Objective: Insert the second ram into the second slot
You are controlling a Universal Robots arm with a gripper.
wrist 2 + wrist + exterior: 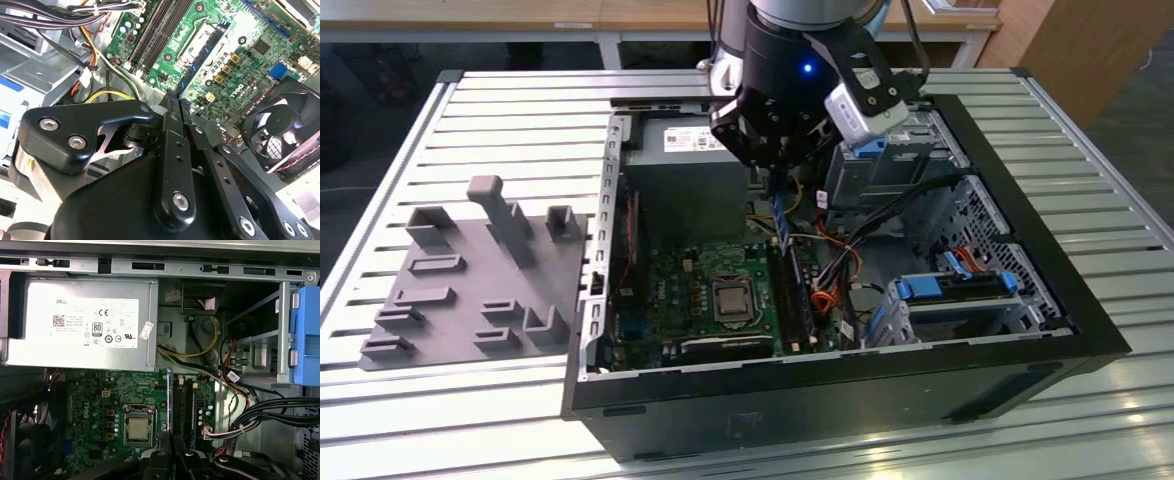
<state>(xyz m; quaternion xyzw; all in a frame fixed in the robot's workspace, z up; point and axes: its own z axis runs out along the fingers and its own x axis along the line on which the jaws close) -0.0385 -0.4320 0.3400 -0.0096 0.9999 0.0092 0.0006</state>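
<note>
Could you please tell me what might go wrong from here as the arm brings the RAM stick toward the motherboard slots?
1. The gripper holds the second ram on edge above the board. In the first wrist view it looks offset from the memory slots toward the CPU socket, so it could land on the board rather than in a slot.
2. Loose cables run close beside the slots and might snag the stick or the fingers.

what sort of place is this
Likely a robotics lab bench: an open computer case sits on a slatted metal table beside a grey fixture plate, and the arm's gripper holds the second ram over the motherboard.
</note>
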